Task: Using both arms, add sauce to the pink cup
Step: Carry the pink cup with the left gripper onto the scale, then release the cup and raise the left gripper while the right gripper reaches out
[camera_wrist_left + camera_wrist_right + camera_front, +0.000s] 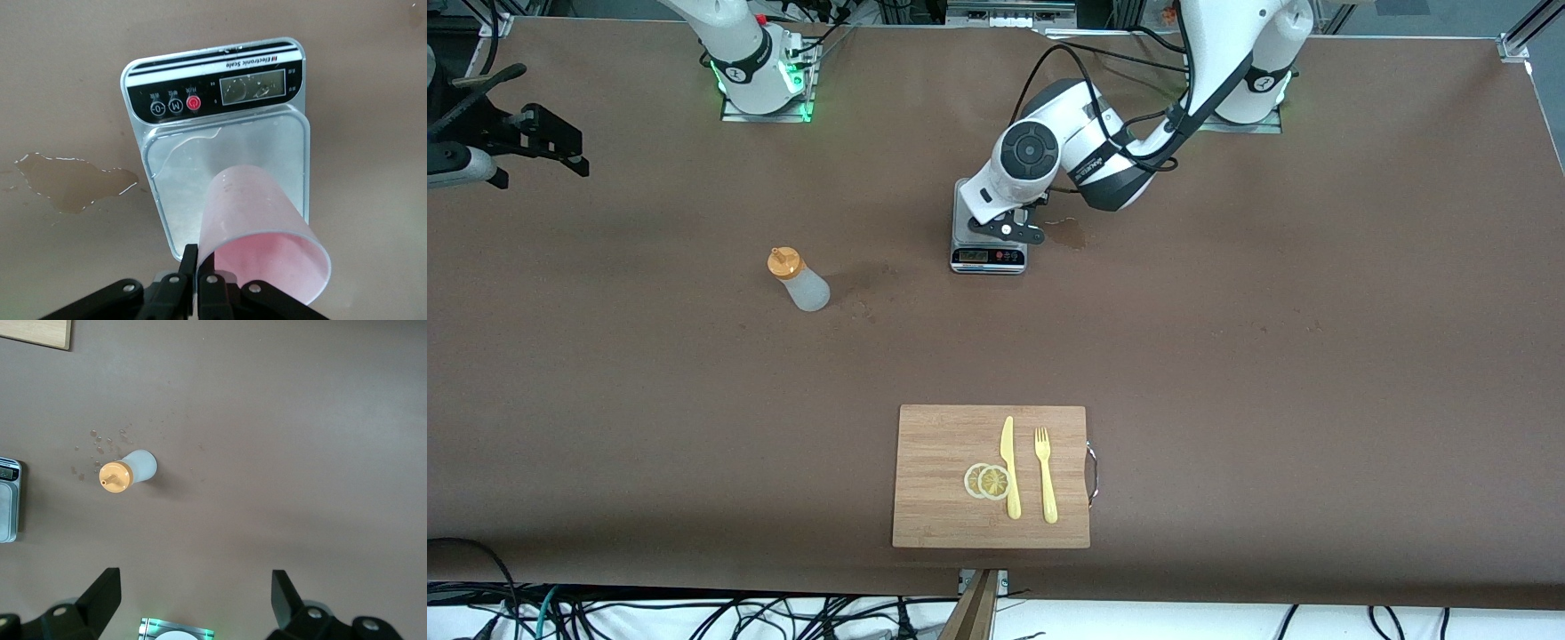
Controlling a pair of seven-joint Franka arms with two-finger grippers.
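Note:
The pink cup (257, 220) is tilted over the platform of the grey scale (220, 87), and I cannot tell whether its base touches. My left gripper (199, 257) is shut on the cup's rim, one finger inside and one outside. In the front view the left gripper (1009, 227) sits over the scale (987, 256) and the left arm's wrist hides the cup. The sauce bottle (800, 280) with its orange cap stands alone on the table toward the right arm's end, also seen as the sauce bottle (127, 472). My right gripper (197, 587) hangs open and empty high above the table near its base, apart from the bottle; the front view shows the right gripper (560, 151) at the table's edge.
A puddle (1069, 233) lies on the table beside the scale. Nearer the front camera lies a wooden cutting board (943, 480) with a yellow knife (1009, 467), a yellow fork (1045, 476) and two lemon slices (987, 481). Small droplets (100, 440) dot the table by the bottle.

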